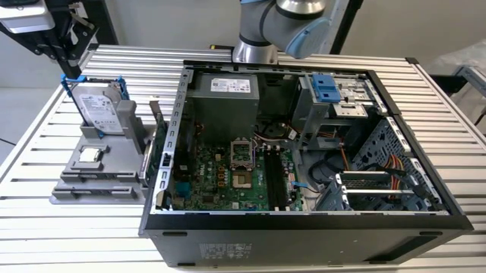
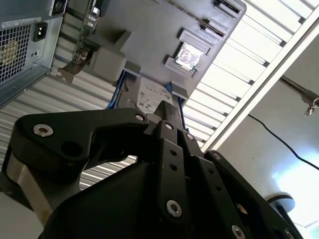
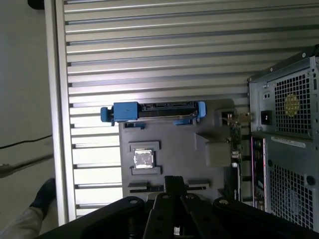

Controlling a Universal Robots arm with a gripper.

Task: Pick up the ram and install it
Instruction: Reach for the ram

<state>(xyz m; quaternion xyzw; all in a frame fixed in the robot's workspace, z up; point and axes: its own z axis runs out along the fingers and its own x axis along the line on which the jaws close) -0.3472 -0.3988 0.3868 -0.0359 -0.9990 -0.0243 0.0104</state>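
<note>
Slatted table (image 1: 76, 239): holder (image 1: 76, 170) w/ hard drive (image 1: 99, 111), chip (image 1: 91, 154); gripper (image 2: 167, 107) closed.

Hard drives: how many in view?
1. The hard drive stands upright in the grey holder, at the exterior view's left of the computer case. Others may be hidden inside the case.

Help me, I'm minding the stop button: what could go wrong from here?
1. The ram sits thin in the low slots at the holder's front; a grasp there may clip the holder.
2. The gripper, shut, hangs near the drive; a descent off line could strike it.
3. The slots lie beside the socket; a skewed ram might jam.
</note>
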